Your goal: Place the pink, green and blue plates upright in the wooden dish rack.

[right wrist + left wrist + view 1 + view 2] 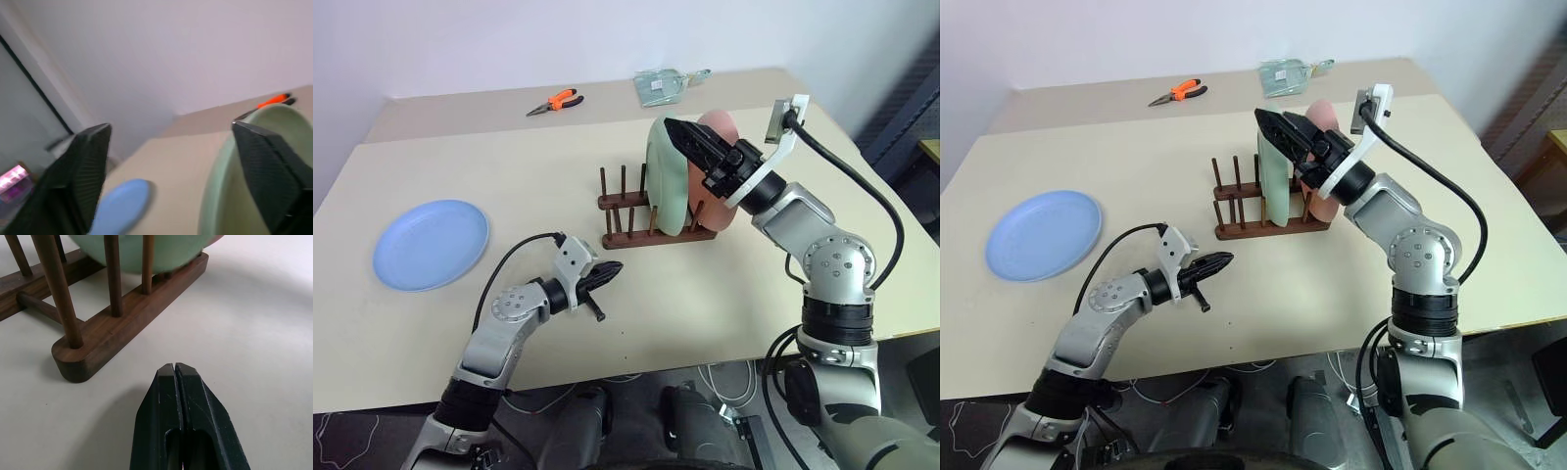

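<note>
Fingers of the left gripper (pixel 603 275) are pressed together on nothing, hovering over the table (pixel 431 147) just short of the wooden dish rack (pixel 625 208), seemingly idle. Far left, the blue plate (pixel 432 243) lies flat, well apart from the rack and not yet loaded. Rightward, the green plate (pixel 668 181) stands upright between the pegs with the pink plate (pixel 720 132) to its right. At the green plate's upper rim, the right gripper (pixel 1276 127) has its fingers spread wide, probably letting go. Whether they touch the rim is unclear; most of the pink plate is hidden.
</note>
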Controlling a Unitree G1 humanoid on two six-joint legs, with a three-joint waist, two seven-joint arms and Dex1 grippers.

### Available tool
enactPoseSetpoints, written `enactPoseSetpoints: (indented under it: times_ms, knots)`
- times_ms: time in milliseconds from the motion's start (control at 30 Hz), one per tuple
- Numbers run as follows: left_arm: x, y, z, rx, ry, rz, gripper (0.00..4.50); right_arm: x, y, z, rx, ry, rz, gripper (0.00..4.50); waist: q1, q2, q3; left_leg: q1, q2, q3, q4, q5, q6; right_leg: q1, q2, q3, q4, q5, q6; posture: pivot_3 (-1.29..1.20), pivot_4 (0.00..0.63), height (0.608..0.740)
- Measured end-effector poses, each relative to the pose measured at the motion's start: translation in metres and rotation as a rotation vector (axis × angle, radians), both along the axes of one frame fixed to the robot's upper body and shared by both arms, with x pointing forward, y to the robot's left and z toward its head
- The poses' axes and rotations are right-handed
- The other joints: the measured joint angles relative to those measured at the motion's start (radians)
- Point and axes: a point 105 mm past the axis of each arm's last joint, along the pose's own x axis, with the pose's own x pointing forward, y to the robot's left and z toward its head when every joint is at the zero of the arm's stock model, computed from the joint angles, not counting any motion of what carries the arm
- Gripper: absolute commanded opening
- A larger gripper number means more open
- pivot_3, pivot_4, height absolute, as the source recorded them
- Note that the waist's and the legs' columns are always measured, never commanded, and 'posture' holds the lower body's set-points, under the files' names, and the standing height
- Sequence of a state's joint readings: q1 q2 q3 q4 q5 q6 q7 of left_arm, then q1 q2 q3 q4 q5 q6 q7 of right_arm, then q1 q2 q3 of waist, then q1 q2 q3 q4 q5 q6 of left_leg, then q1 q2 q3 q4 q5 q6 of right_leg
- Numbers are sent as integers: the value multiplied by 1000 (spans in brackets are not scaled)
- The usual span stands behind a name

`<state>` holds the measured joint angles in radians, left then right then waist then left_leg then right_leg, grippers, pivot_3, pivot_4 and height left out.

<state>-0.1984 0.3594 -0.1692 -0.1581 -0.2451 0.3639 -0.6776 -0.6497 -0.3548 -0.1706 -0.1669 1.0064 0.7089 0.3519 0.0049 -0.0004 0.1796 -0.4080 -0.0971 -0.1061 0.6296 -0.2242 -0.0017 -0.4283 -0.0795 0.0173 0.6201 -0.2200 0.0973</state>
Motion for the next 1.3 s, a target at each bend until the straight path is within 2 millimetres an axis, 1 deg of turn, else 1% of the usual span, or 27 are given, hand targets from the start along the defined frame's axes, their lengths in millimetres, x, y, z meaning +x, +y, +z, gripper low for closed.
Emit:
enactPoseSetpoints:
  times_ms: [33,100,167,200,233,267,300,333,400,467,500,533,567,633,667,700,733,767,867,933,1000,1067,1167,1200,1233,1300]
  knots:
    - [0,0,0,0,0,0,0,0,-3,1,-49,-34,-23,4007,0,0,0,0,0,0,0,0,0,0,0,0,0,0,0,0,150,740]
    - [0,1,0,2,-1,1,0,1,-10,6,-205,-138,-90,4007,2,0,0,0,0,1,0,0,0,0,0,-1,0,0,0,0,150,740]
    - [0,3,0,7,-2,3,0,-1,-14,18,-323,-266,-141,4007,2,0,0,0,0,1,0,0,0,0,0,-1,0,0,0,0,150,740]
    - [1,3,1,6,-4,6,0,-2,-14,23,-381,-325,-152,4265,1,0,0,0,0,0,0,0,0,0,0,-1,0,0,0,0,150,740]
    - [1,4,2,5,-8,9,0,-4,-13,24,-432,-369,-148,4265,0,0,0,0,0,1,0,0,0,0,0,-1,0,0,0,0,150,740]
    - [2,5,3,3,-13,21,247,-5,-9,24,-484,-407,-131,4410,-1,0,0,0,0,1,0,0,0,0,0,-1,0,0,0,0,150,740]
    - [5,10,5,-4,-22,54,529,-8,-5,20,-545,-438,-102,4500,-3,0,0,0,0,0,0,0,0,0,0,-1,0,0,0,0,150,740]
    - [10,17,8,-10,-34,99,850,-9,0,16,-590,-461,-76,4500,-4,0,0,0,1,0,0,0,0,0,0,-1,0,0,0,0,150,740]
    - [22,37,16,-21,-66,224,1783,-12,13,3,-705,-515,-32,4500,-5,0,0,0,1,0,0,0,0,0,0,-1,0,0,0,0,150,740]
    - [32,59,24,-22,-100,348,2826,-14,23,-7,-800,-580,-6,4500,-3,0,0,0,1,0,0,0,0,0,0,-1,0,0,0,0,150,740]
    - [39,73,28,-19,-124,436,3338,-15,29,-12,-850,-619,4,4500,-1,0,0,0,0,0,0,0,0,0,0,-1,0,0,1,0,150,740]
    - [45,92,34,-11,-151,551,3878,-17,35,-18,-894,-662,15,4500,-1,-1,1,0,0,0,0,0,0,0,0,-1,0,0,1,0,150,740]
    - [49,117,40,-3,-183,689,4343,-19,43,-23,-927,-703,30,4500,-2,-1,1,0,0,0,0,0,-1,0,0,-1,0,0,1,0,150,740]
    - [48,169,55,4,-230,960,4343,-22,58,-34,-965,-757,68,4500,-7,-2,1,0,1,0,0,0,-1,-1,1,-1,1,0,1,0,150,740]
    - [43,197,61,2,-243,1095,4343,-24,64,-39,-980,-782,88,4500,-9,-2,1,0,1,0,0,0,-1,-1,1,-1,1,0,1,0,150,740]
    - [37,215,64,0,-243,1188,4343,-26,68,-42,-992,-799,103,4500,-11,-2,1,0,0,0,0,0,-1,-1,1,-1,1,1,2,0,150,740]
    - [30,230,65,0,-233,1268,4343,-26,71,-45,-1006,-813,112,4500,-10,-2,1,0,0,0,0,0,-1,-1,0,-1,1,2,3,0,150,740]
    - [24,240,63,1,-215,1328,4343,-27,73,-47,-1013,-824,120,4500,-8,-3,1,0,-1,0,1,0,-1,0,1,-1,1,2,3,0,150,740]
    - [3,266,52,-11,-130,1481,4343,-29,80,-49,-1011,-856,140,4500,-2,-4,0,0,-1,0,1,0,-1,0,1,-1,0,2,4,0,150,740]
    - [-12,279,45,-75,-67,1570,4343,-29,82,-52,-1013,-863,149,4500,0,-5,0,0,-1,-1,1,0,-2,0,0,-1,0,2,4,0,150,740]
    - [-23,284,39,-174,-3,1616,4343,-28,84,-54,-1011,-863,160,4500,2,-5,-1,0,-1,-1,1,0,-2,0,0,-2,0,2,4,0,150,740]
    - [-30,283,31,-244,57,1638,4343,-28,86,-56,-1010,-864,167,4500,4,-5,-1,0,-1,-1,1,0,-2,0,0,-2,0,2,4,0,150,740]
    - [-39,279,14,-373,176,1668,4343,-27,87,-59,-1012,-868,176,4500,5,-6,-1,0,-1,-1,1,0,-2,0,1,-2,0,2,4,0,150,740]
    - [-41,278,9,-406,212,1676,3824,-27,87,-60,-1016,-871,177,4500,4,-6,-1,0,-1,-1,1,1,-2,0,1,-2,1,2,4,0,150,740]
    - [-42,277,5,-453,241,1686,3600,-26,87,-61,-1020,-872,176,4500,5,-6,-1,0,-1,-1,1,1,-3,0,1,-2,1,2,4,0,150,740]
    - [-42,277,3,-543,273,1695,2694,-26,88,-62,-1020,-875,176,4500,5,-7,-1,0,-1,-1,1,1,-3,0,1,-2,1,3,4,0,150,740]
